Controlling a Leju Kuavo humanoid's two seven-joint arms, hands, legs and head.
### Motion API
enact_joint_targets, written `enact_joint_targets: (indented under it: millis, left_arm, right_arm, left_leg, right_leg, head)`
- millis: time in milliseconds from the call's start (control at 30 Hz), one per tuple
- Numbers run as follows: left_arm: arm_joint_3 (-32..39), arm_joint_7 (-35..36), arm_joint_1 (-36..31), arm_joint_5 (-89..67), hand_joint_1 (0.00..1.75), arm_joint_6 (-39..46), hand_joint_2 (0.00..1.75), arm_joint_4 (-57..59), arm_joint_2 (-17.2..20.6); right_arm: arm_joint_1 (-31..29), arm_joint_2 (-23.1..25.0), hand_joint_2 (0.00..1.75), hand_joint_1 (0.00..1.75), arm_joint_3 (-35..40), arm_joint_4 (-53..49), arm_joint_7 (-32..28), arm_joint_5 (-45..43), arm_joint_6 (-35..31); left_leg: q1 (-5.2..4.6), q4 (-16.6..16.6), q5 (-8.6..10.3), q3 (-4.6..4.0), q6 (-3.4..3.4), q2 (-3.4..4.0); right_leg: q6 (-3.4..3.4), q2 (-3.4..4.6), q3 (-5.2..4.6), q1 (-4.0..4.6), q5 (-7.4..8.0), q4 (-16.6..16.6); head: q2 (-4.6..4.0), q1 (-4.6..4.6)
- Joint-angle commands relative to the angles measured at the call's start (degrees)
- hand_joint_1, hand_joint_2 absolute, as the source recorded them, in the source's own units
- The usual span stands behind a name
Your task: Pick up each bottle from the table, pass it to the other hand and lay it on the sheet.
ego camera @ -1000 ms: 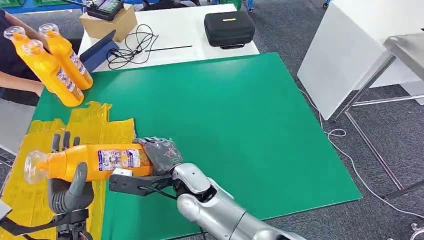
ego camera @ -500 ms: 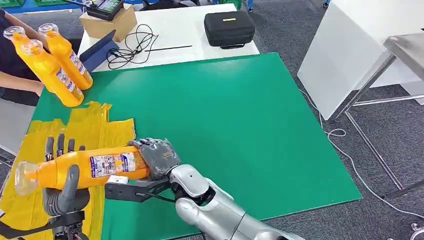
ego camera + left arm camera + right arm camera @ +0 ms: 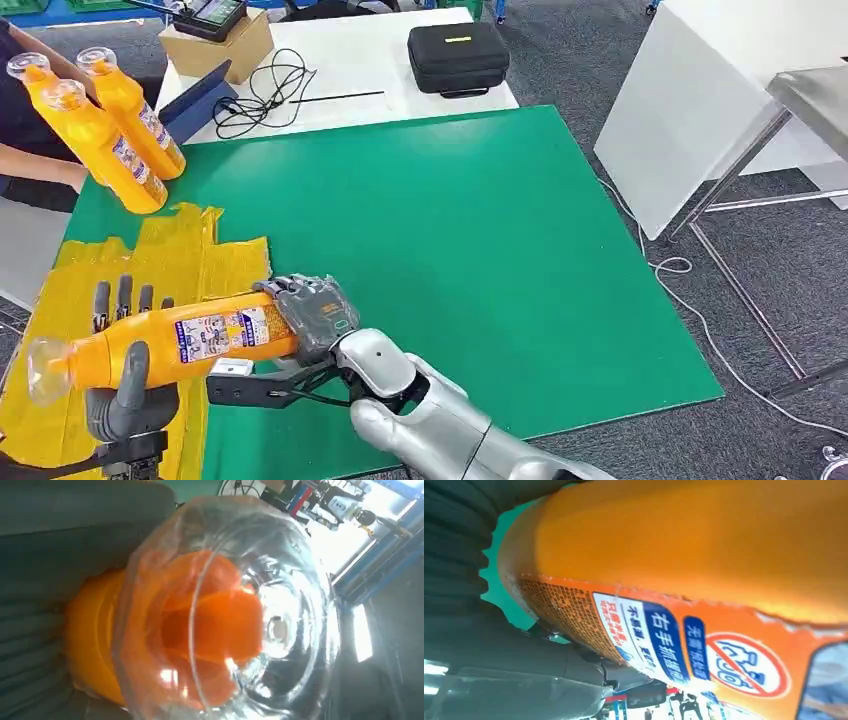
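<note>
**Handover in progress: bottle held by the right hand, left hand open at the neck end, over the sheet's edge**

Right hand (image 3: 312,312): fingers (image 3: 300,292) wrapped around the base of the orange bottle (image 3: 190,338); the right wrist view shows the label close against the hand's ribbed cover.

Left hand (image 3: 125,385): fingers (image 3: 120,298) stand up behind the bottle's shoulder, thumb crossing its front, cupping the neck end. This hand is still open; the left wrist view looks straight into the clear cap (image 3: 235,615).

Orange bottle: lying nearly level, cap end dipped slightly, clear of the surface, above the right edge of the yellow sheet (image 3: 190,255), base end over the green tabletop (image 3: 480,230) just beside the sheet.

Change: against the frame a second ago, the bottle has travelled further over the sheet and tipped cap-down; the left hand has dropped lower with it; the right hand has followed and keeps its grip on the base. Judgement: the pass is under way but not complete, since the left hand is still open. Closing the left hand on the bottle appears to be the pending step, then release by the right hand and laying down on the sheet.

Other stock: three orange bottles (image 3: 110,140) standing beyond the sheet's far corner by a person's arm (image 3: 40,165), unmoved since earlier. Black case (image 3: 458,57) and cables (image 3: 265,95) well beyond the sheet.
</note>
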Motion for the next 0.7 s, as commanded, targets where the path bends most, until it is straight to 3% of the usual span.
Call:
enact_joint_targets:
  millis: [33, 500, 533, 667, 700]
  left_arm:
    - [-7.0, 0.9, -5.5, 0.0, 0.0, 1.2, 1.75, 4.5, 2.5]
    - [-10.1, 0.0, -6.2, -4.0, 0.0, 4.4, 1.75, 4.3, 1.9]
    - [-11.8, -0.1, -7.0, -5.4, 0.0, 5.6, 1.75, 5.7, 3.7]
    - [-13.6, -1.7, -8.9, -4.5, 0.0, 6.4, 1.75, 9.3, 4.3]
    - [-13.4, -2.2, -9.2, -4.5, 0.19, 6.9, 1.75, 9.4, 4.2]
  right_arm:
    - [-4.4, 1.9, 1.75, 1.75, -0.8, 6.8, -2.5, -1.1, -0.8]
    - [-5.5, 2.8, 1.75, 1.75, -1.8, 9.0, -2.0, -3.7, -1.5]
    - [-6.1, 2.8, 1.75, 1.75, -1.3, 9.3, -1.5, -4.5, -1.8]
    - [-6.4, 2.8, 1.75, 1.75, 0.2, 10.1, -1.0, -6.6, -2.7]
    - [-6.2, 2.8, 1.75, 1.75, 0.1, 10.4, -1.2, -6.7, -2.9]
  left_leg:
    - [-0.02, 0.0, -0.05, 0.19, -0.07, -0.07]
    - [-0.02, 0.0, -0.07, 0.25, -0.06, -0.01]
    - [-0.02, 0.0, -0.05, 0.18, -0.05, -0.04]
    - [-0.03, -0.1, -0.02, 0.26, -0.08, -0.11]
    - [-0.04, -0.1, 0.0, 0.2, -0.06, -0.08]
  right_leg:
    - [-0.03, -0.16, 0.22, -0.01, -0.11, 0.0]
    - [-0.02, -0.1, 0.26, -0.01, -0.11, 0.0]
    - [-0.02, -0.12, 0.21, -0.01, -0.09, 0.0]
    - [-0.03, -0.19, 0.29, -0.02, -0.1, 0.0]
    - [-0.02, -0.14, 0.22, -0.03, -0.06, 0.0]
  head:
    - [0.0, -0.02]
    - [0.0, -0.02]
    - [0.0, -0.02]
    - [0.0, -0.02]
    - [0.0, -0.02]
